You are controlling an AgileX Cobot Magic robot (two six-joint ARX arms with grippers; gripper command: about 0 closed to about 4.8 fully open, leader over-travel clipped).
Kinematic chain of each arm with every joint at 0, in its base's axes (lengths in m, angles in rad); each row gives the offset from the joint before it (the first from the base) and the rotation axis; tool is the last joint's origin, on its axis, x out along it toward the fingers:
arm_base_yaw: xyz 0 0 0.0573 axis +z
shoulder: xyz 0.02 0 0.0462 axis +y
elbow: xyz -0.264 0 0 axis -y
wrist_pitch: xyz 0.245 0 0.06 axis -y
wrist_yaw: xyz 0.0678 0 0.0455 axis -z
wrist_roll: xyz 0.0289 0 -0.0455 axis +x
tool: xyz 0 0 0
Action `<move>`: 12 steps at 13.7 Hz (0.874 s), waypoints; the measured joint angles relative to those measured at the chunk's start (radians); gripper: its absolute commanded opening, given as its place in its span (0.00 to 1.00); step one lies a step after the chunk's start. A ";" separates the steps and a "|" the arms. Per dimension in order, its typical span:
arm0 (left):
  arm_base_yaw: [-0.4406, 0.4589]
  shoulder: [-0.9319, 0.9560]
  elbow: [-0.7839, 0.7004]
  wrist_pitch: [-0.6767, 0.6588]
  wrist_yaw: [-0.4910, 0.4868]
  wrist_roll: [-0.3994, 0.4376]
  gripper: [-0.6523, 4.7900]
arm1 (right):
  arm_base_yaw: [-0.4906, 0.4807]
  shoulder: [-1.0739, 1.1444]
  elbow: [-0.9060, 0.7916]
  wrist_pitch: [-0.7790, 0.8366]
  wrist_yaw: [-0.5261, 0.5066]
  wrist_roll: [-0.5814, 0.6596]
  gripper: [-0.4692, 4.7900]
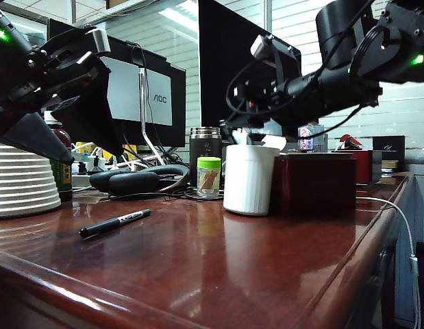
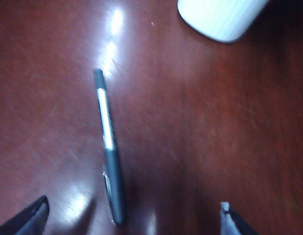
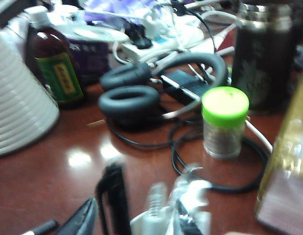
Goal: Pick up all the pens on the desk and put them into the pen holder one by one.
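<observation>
Left gripper [image 2: 134,218] open; right gripper [image 3: 134,215] parted.

room: ceiling light panel [image 1: 179,18] seen lit | wall: pale horizontal blinds [image 1: 304,27] seen behind | furniture: glossy reddish-brown table [image 1: 218,267], light reflected on it | monitors: AOC monitor [image 1: 140,96] and a taller dark screen [image 1: 225,65] stood at the rear

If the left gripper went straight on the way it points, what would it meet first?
Probably the black marker pen with a white label, lying on the reddish-brown desk between the open left gripper fingers; depth unclear.
</observation>
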 measured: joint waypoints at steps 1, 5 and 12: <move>0.000 0.000 0.000 0.028 -0.008 0.001 1.00 | 0.000 -0.033 0.000 -0.001 -0.001 0.000 0.48; 0.000 0.000 0.000 0.097 -0.009 0.000 1.00 | 0.000 -0.271 0.002 -0.008 -0.001 0.000 0.48; 0.000 0.380 0.303 -0.097 0.008 -0.066 1.00 | -0.198 -0.821 0.002 -0.553 0.008 -0.156 0.48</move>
